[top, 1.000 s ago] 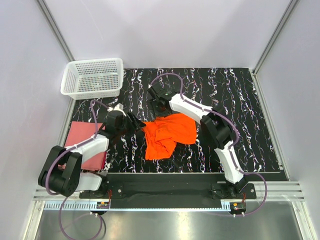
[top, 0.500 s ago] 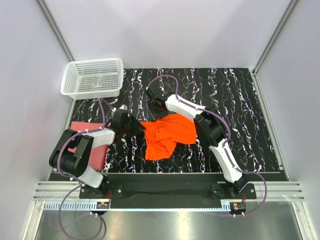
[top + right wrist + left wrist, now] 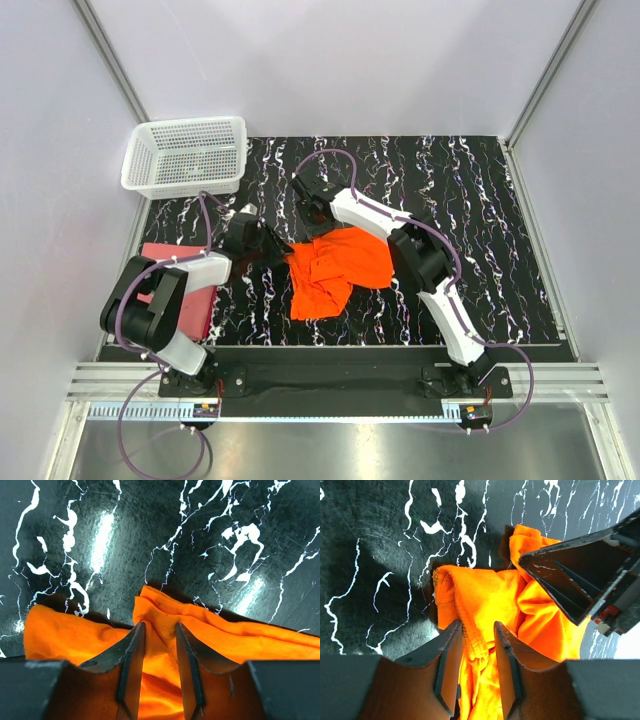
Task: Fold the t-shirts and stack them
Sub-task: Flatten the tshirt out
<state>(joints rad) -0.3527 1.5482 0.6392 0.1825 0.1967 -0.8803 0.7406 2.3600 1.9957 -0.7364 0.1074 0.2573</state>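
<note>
Lying rumpled, the orange t-shirt (image 3: pixel 335 270) is between the still-open fingers of left gripper (image 3: pixel 477 626) and right gripper (image 3: pixel 159 626).

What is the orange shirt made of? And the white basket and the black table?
The orange t-shirt looks like soft, matte cloth: it wrinkles and bunches. The white basket seems stiff plastic, its walls an even mesh of holes. The table top looks glossy, black with white marble veins, perhaps laminate or stone; lamps glare off it.

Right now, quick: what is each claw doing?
Left gripper: closing on a fold of the orange shirt.
Right gripper: part open around the orange shirt's edge.
</note>
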